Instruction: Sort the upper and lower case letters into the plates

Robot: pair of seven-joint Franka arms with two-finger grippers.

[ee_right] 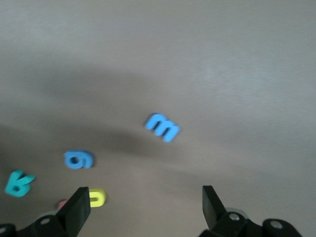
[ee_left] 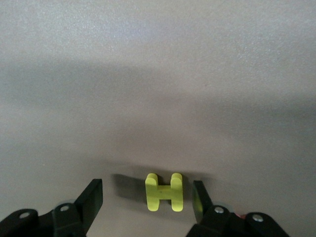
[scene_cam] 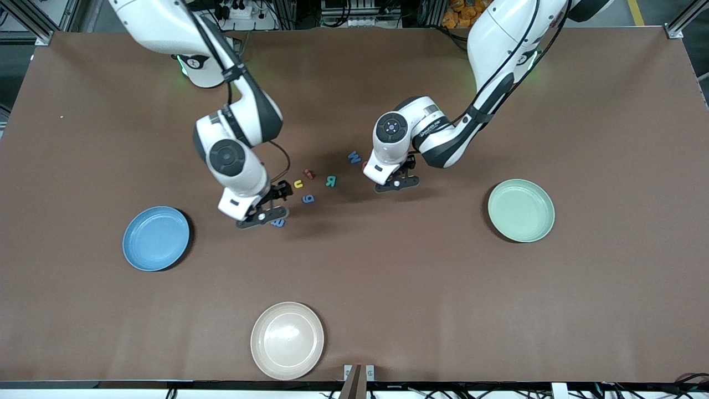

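The left gripper [scene_cam: 396, 183] hangs low over the table at the left arm's end of the letter cluster, fingers spread wide with nothing held between them yet. In the left wrist view a yellow H [ee_left: 165, 192] lies flat on the table between its two fingers [ee_left: 90, 201], closer to one than the other, its two uprights roughly parallel to the finger faces (so closing should press on the flat outer sides of the H). It looks as if a short straight descent is all this arm needs. The right gripper [scene_cam: 262, 215] is higher up and spread wide, empty, over the right arm's end of the cluster. Its wrist view shows a blue m [ee_right: 162, 127] ahead of the fingers rather than between them, tilted, with a blue g [ee_right: 78, 160], a teal R [ee_right: 19, 183] and a yellow u [ee_right: 97, 198] off to one side. The blue plate [scene_cam: 156, 239] lies toward the right arm's end of the table and the mint green plate [scene_cam: 520, 210] toward the left arm's end; both hold no letters. A cream plate [scene_cam: 287, 341] sits nearest the front camera.
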